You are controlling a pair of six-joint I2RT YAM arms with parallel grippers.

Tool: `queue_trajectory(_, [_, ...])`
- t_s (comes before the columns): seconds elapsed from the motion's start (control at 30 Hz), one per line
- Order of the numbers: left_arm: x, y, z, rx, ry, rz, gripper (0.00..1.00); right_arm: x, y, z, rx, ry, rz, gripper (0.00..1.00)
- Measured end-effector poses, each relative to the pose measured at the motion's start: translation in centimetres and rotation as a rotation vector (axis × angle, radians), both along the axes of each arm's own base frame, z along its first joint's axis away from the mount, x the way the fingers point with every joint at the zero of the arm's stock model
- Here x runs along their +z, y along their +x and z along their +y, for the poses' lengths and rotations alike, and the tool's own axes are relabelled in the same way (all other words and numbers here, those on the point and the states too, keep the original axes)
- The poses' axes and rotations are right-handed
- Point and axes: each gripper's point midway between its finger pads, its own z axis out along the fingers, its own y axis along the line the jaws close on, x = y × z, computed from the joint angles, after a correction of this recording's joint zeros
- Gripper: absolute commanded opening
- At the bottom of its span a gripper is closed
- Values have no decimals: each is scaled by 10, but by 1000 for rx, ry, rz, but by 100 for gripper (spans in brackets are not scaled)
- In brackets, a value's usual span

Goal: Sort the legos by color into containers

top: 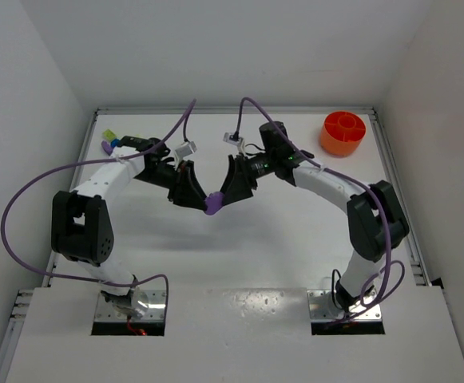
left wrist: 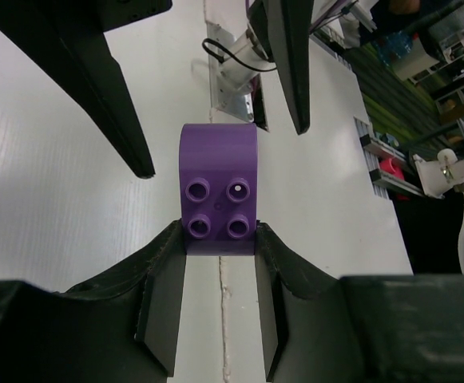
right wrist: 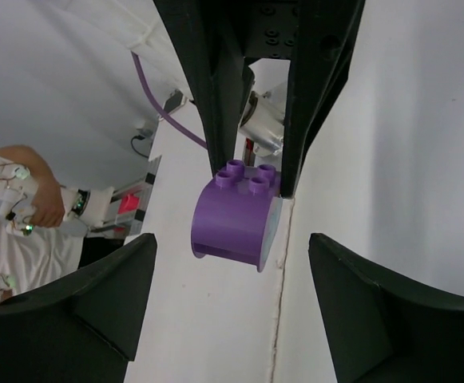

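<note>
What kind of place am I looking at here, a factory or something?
Probably a robotics lab test cell, not a factory: a left arm and right arm bolted to a walled white table, with cluttered shelving beyond.

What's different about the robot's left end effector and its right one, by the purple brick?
The left end effector is shut on the purple brick; the right end effector is open. The left one touches the brick; the right one's fingers stand on either side of it, with gaps. Both are black and two-fingered.
</note>
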Motion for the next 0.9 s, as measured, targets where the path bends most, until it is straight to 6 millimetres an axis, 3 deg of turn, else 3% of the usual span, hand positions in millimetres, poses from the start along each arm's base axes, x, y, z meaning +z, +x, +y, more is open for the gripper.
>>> queue_trajectory(0.3, [1, 0, -1, 0, -5, 9, 1, 0, -8, 6, 20, -3, 2, 39])
queue_trajectory(0.33, [2, 0, -1, 0, -8, 12, 3, -1, -7, 6, 16, -6, 2, 33])
queue_trajectory(0.37, [2, 0, -1, 0, -6, 18, 5, -1, -7, 7, 14, -6, -3, 19])
queue_trajectory(0.47, [1, -1, 0, 1, 1, 29, 18, -1, -6, 7, 11, -9, -3, 9])
queue_trajectory(0.67, [-2, 0, 1, -1, 16, 12, 36, -6, -4, 4, -21, -34, -34, 6])
queue_trajectory(0.73, [-3, 3, 1, 4, 16, -6, 52, -7, -1, 1, -56, -63, -89, 6])
queue_trajectory(0.77, [-2, 5, 2, 7, 13, -20, 52, -7, 0, 0, -71, -75, -115, 4])
queue_trajectory(0.8, [-3, 7, 4, 15, 20, -26, 62, -6, 2, -3, -95, -96, -143, 4])
queue_trajectory(0.9, [-1, 20, 23, 84, 50, -59, 66, 1, 18, -23, -207, -156, -232, 2])
